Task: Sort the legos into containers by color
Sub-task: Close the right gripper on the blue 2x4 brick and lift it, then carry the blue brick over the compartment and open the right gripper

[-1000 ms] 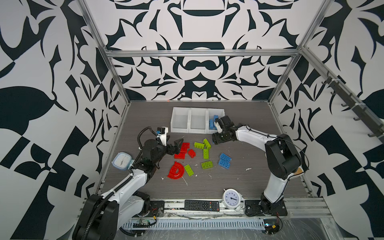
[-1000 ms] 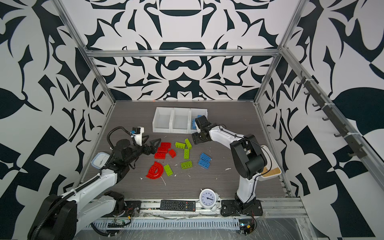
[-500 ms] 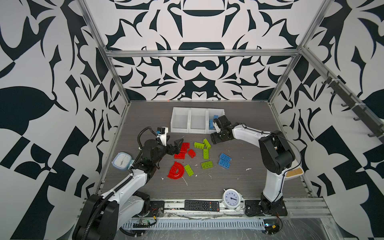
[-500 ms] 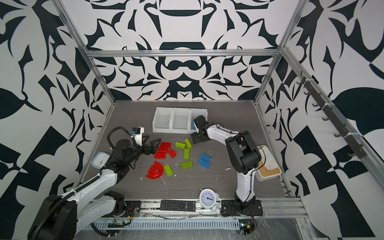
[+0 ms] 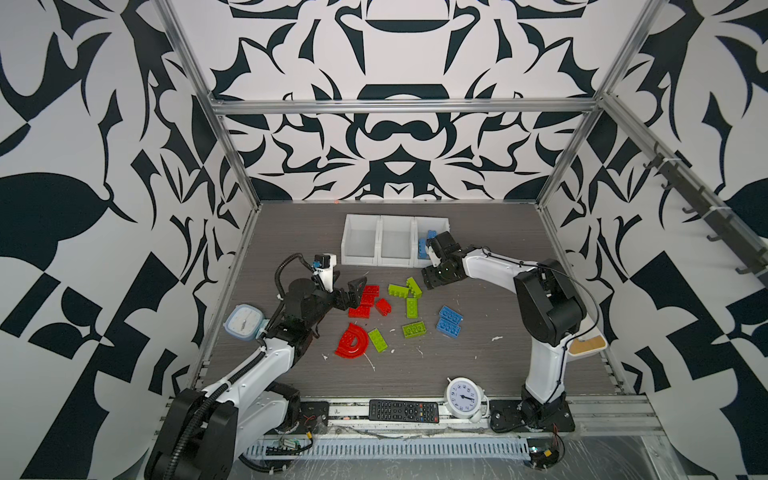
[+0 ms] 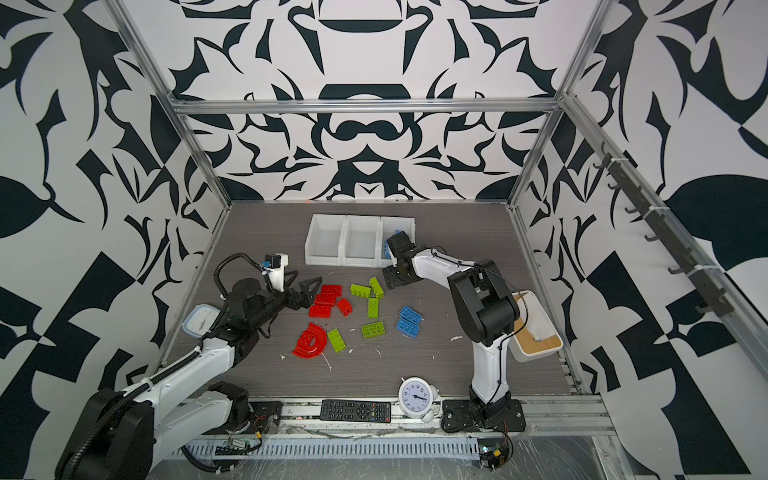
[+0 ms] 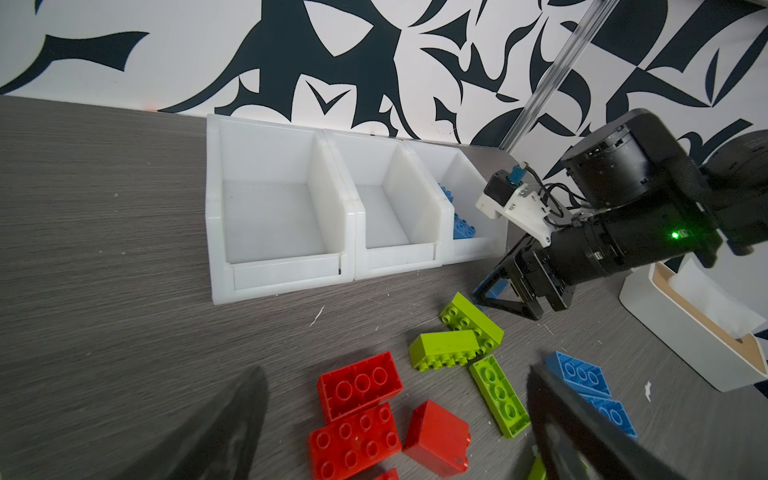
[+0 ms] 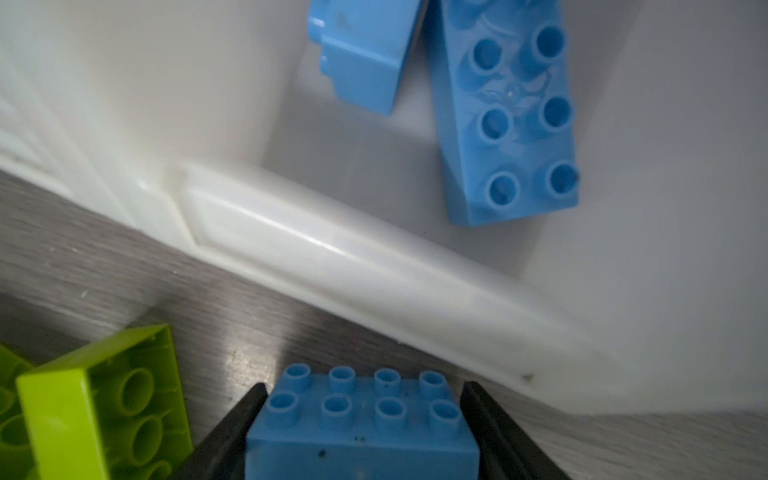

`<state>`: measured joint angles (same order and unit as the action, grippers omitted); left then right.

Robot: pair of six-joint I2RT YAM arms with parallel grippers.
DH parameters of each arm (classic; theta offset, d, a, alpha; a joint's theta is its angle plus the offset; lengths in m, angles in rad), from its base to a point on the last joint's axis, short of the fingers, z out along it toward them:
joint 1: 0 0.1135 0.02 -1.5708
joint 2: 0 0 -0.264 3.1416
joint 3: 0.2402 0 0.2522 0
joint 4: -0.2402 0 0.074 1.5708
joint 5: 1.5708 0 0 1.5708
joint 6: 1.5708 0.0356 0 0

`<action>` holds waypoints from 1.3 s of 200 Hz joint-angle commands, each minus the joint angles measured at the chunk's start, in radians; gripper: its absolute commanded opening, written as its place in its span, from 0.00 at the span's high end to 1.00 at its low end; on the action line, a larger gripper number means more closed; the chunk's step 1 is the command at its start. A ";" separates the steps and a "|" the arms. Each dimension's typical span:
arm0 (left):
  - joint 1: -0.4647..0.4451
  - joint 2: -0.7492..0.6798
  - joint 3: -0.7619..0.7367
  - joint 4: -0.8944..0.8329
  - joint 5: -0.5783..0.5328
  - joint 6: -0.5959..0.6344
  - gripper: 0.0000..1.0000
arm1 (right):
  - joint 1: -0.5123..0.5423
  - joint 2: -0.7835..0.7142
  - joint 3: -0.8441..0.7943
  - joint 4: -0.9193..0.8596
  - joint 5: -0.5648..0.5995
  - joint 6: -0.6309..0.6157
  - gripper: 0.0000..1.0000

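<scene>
In front of the rt container (image 7: 469, 249), right claw (image 8: 363, 388) is closing on a light-blue 2x4 lego (image 8: 361, 440), studs showing; left claw (image 5: 352, 294) is gaping wide, empty, by red legos (image 5: 368, 299) on the worktop (image 5: 498, 353).

Black-and-white patterned walls (image 5: 395, 166) and aluminium frame bars (image 5: 403, 106) enclose a grey wood-grain tabletop (image 5: 478, 365)

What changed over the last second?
Right arm's elbow swung in toward the middle; the right gripper barely shifted the same way, blue brick between its fingers, just in front of the rightmost bin. No visible grab or release. Left gripper, open by the red bricks, and the loose bricks: unchanged.
</scene>
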<state>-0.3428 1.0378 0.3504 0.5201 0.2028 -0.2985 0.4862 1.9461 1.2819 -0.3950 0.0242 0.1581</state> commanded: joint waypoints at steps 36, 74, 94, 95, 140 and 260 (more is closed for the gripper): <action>-0.002 -0.007 0.001 0.017 0.005 0.001 0.00 | 0.004 -0.034 0.018 -0.011 0.019 0.000 0.33; -0.002 -0.007 0.001 0.018 0.006 0.002 0.00 | 0.004 -0.091 -0.001 -0.022 0.020 0.001 0.41; -0.002 -0.007 0.001 0.017 0.007 0.000 0.00 | 0.004 -0.133 -0.009 -0.030 0.020 0.001 0.42; -0.002 -0.008 0.001 0.017 0.006 0.000 0.00 | 0.004 -0.135 -0.010 -0.031 0.020 0.001 0.42; -0.002 -0.018 -0.004 0.018 0.001 -0.001 0.00 | -0.005 -0.226 0.004 -0.025 0.006 -0.031 0.44; -0.002 -0.023 -0.004 0.010 -0.004 0.005 0.00 | -0.111 0.065 0.572 -0.210 -0.067 -0.170 0.44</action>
<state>-0.3428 1.0313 0.3504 0.5198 0.2024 -0.2981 0.3954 1.9656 1.7313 -0.5426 -0.0154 0.0288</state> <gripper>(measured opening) 0.996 0.674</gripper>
